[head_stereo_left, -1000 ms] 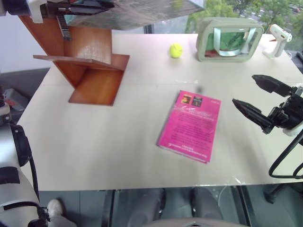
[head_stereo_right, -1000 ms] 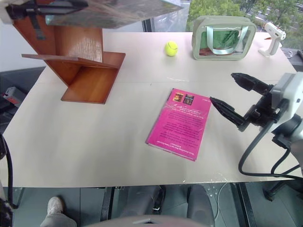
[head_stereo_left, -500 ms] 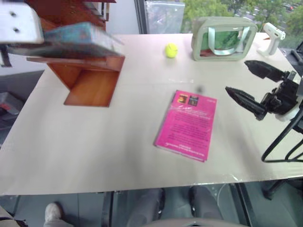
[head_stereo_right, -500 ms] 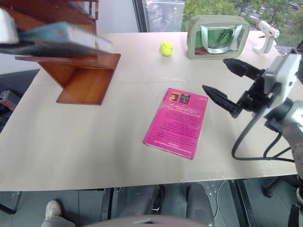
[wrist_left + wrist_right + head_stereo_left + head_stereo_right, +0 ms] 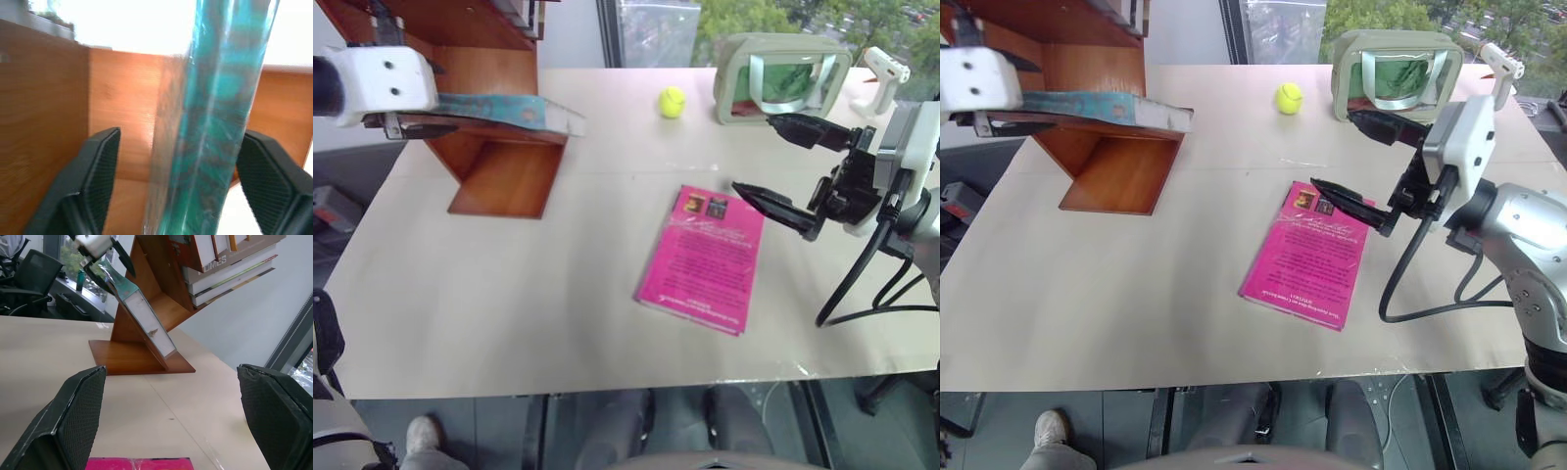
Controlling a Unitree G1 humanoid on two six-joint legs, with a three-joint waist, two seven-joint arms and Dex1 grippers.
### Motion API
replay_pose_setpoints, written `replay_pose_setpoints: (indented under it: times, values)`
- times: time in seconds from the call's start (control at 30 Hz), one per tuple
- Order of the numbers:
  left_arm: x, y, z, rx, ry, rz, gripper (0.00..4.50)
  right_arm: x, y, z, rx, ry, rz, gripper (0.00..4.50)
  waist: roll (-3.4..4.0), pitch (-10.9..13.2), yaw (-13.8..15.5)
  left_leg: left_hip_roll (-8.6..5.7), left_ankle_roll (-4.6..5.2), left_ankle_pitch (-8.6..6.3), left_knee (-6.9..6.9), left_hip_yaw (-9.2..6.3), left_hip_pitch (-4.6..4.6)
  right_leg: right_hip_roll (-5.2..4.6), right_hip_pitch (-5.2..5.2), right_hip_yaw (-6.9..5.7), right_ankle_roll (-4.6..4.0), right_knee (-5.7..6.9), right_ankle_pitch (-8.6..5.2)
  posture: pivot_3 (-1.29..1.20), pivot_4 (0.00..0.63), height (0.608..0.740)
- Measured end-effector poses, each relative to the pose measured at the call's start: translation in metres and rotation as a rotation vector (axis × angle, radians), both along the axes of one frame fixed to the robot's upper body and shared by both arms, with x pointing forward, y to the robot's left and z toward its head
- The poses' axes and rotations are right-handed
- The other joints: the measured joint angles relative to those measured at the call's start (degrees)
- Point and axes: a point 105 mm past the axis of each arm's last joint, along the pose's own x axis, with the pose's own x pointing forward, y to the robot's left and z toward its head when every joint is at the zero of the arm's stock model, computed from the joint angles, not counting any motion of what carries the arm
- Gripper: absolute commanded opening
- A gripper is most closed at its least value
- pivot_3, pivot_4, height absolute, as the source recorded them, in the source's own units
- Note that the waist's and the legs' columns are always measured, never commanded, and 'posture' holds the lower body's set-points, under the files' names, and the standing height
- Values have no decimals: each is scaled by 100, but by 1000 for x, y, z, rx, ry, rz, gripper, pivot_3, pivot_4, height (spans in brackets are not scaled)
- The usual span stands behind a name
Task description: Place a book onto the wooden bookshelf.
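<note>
The teal book (image 5: 504,109) lies flat on the lower board of the wooden bookshelf (image 5: 504,181) at the table's far left corner, its right end sticking out past the board. My left gripper (image 5: 181,147) straddles the book's left end and is open: wood shows between one finger (image 5: 95,181) and the cover. The book (image 5: 142,316) and the left gripper (image 5: 117,276) also appear in the right wrist view. My right gripper (image 5: 755,154) hovers open and empty above the far right corner of a magenta book.
The magenta book (image 5: 703,259) lies flat mid-table (image 5: 509,294). A tennis ball (image 5: 672,101), a green pouch (image 5: 781,76) and a white handheld tool (image 5: 886,73) stand along the far edge. Several books (image 5: 230,269) are stacked on the bookshelf's upper level.
My left gripper carried the teal book down and left from above the bookshelf onto its lower board, then opened its fingers. My right gripper drifted left over the magenta book.
</note>
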Motion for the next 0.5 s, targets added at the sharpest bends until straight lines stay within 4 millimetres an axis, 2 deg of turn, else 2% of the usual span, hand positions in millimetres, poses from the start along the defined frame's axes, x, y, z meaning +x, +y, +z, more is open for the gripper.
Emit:
replay_pose_setpoints:
  times: [0.13, 0.2, 0.27, 0.3, 0.37, 0.43, 0.5]
  values:
    - [-37, -25, 21, -344, 85, -111, 3729, 1, -2, -5, 22, 30, 3, 4368, -5, 5, -73, 0, -1, 0, 9, -2, -10, -1, -11, -3, -1, 23, -1, 0, 150, 736]
    - [-67, -50, 34, -500, 155, -211, 3729, 1, -3, -8, 27, 44, 9, 4368, -3, 6, -109, 0, -1, 0, 10, 3, -1, -1, -10, 4, -1, 23, -1, 0, 150, 736]
    - [-86, -71, 32, -595, 256, -285, 3729, 1, -4, -11, 26, 62, 13, 4368, -1, 6, -109, 4, -5, 3, 10, 5, 7, 1, -9, 7, -1, 34, -1, 0, 150, 736]
    - [-98, -88, 26, -662, 359, -347, 3729, 1, -5, -14, 27, 85, 11, 4368, 0, 6, -104, 6, -11, 6, 10, 5, 12, 3, -8, 8, -1, 41, -1, 0, 150, 736]
    - [-108, -112, 16, -749, 479, -444, 3729, 2, -8, -18, 24, 116, 11, 4368, 6, 6, -69, 7, -22, 13, 10, 0, 16, 3, -7, 4, -1, 53, 0, 0, 150, 736]
    - [-106, -132, -6, -825, 563, -485, 3729, 2, -14, -24, 21, 147, -13, 4368, 14, 1, -34, 8, -32, 19, 9, -1, 34, 3, 9, 6, -9, 61, 5, 0, 150, 736]
    - [-97, -142, -37, -880, 620, -453, 3729, 1, -21, -32, 0, 174, -52, 4368, 20, -1, 10, 11, -40, 24, -17, 12, 81, 2, 44, 21, -26, 50, 16, 0, 150, 736]
